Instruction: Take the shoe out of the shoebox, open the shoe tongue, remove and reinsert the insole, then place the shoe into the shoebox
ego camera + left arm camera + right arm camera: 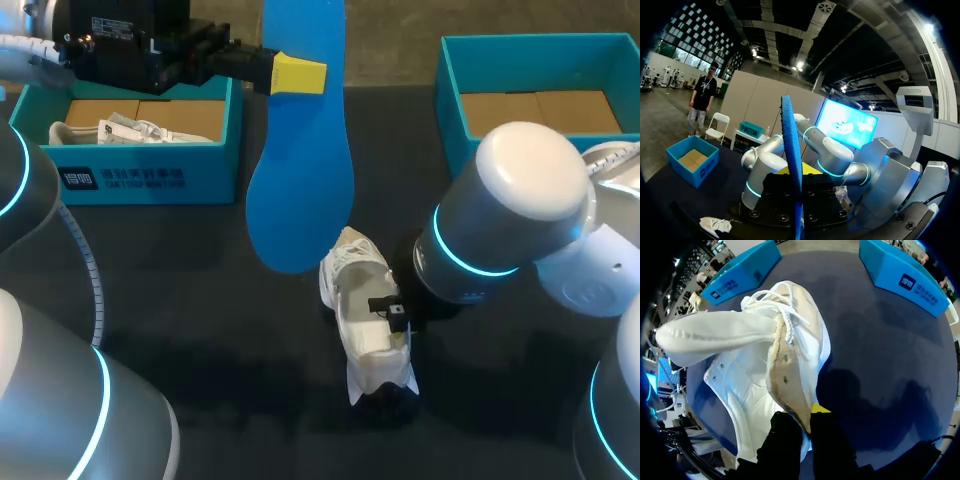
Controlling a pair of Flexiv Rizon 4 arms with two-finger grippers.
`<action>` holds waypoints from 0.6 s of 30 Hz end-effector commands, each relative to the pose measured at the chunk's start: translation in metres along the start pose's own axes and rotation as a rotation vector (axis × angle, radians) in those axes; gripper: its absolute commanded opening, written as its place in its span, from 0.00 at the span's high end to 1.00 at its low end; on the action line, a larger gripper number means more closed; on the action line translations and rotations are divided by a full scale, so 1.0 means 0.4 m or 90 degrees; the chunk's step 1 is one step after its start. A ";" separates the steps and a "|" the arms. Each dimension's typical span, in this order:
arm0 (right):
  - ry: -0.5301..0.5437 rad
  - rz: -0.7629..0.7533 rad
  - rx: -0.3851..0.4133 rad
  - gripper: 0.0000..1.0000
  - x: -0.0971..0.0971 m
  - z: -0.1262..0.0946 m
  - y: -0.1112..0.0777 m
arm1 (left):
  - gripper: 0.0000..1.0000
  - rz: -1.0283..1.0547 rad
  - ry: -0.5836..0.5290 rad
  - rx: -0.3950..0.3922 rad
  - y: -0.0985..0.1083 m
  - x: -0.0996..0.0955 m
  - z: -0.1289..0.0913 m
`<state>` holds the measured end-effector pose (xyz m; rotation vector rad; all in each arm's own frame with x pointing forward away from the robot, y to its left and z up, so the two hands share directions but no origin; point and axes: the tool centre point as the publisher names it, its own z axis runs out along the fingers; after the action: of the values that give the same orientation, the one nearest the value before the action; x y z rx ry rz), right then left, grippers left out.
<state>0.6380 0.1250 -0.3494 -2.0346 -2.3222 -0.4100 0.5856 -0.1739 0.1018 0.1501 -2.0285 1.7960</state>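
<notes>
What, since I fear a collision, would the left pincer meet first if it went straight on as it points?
Probably the right arm: beyond the insole the left pincer holds, its wrist view looks straight at that arm, while the empty shoebox sits off to one side. Depth is unclear.

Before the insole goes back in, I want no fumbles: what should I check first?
1. Insole gripped: ok, left gripper clamps it near one end, off the table.
2. Shoe steadied: ok, right gripper pinches its side wall.
3. Tongue open: ok, folded outward.
4. Shoe opening unobstructed: ok at the heel, cannot tell toward the toe.
5. Insole lined up over the opening: not ok, it hangs beside the shoe.
</notes>
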 end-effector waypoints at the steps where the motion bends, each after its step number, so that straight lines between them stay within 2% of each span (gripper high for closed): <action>1: 0.017 0.001 0.004 1.00 -0.017 0.033 0.011 | 1.00 0.000 0.000 -0.001 0.000 0.000 0.001; 18: 0.045 0.021 0.011 1.00 -0.028 0.100 0.015 | 1.00 0.000 0.000 -0.001 0.000 0.000 0.001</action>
<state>0.6497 0.1206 -0.3820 -2.0238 -2.2481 -0.4428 0.5856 -0.1739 0.1018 0.1500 -2.0285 1.7961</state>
